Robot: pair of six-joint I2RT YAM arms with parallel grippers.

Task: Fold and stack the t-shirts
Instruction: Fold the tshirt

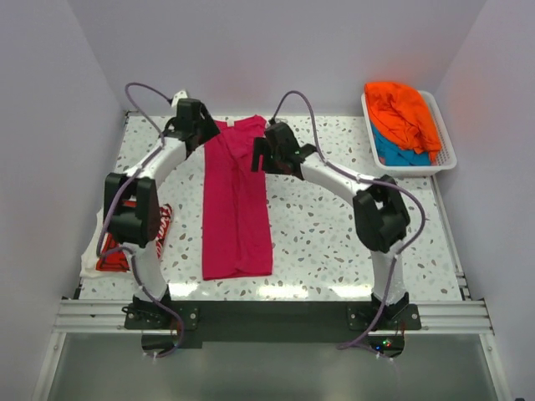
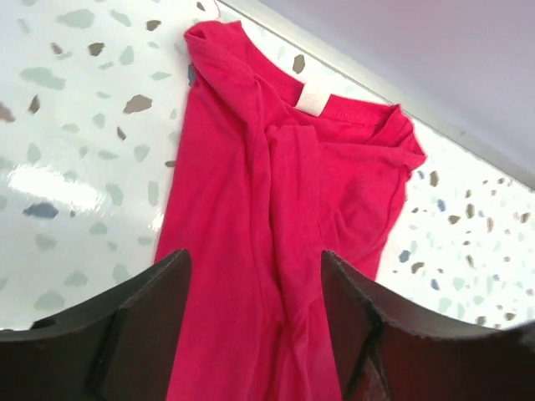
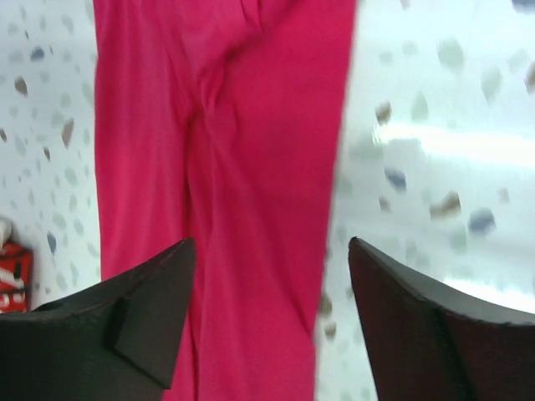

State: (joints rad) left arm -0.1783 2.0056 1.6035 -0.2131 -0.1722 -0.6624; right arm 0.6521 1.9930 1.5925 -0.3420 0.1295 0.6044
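A magenta-pink t-shirt [image 1: 236, 209] lies on the table, folded lengthwise into a long narrow strip with its collar at the far end. My left gripper [image 1: 203, 134] hovers open over the collar end [image 2: 276, 184], nothing between its fingers [image 2: 167, 301]. Open too, my right gripper [image 1: 261, 155] hangs above the strip's right edge [image 3: 251, 125] and grips nothing. The orange t-shirt [image 1: 403, 110] lies on top of the teal-blue one [image 1: 393, 153] in the basket. At the table's left edge sits the red t-shirt with white lettering [image 1: 160, 230], partly hidden behind my left arm.
The white slatted basket [image 1: 447, 154] stands at the back right corner. The speckled tabletop [image 1: 318, 242] is enclosed by white walls on three sides. A corner of the red shirt [image 3: 12, 280] shows at the left of the right wrist view.
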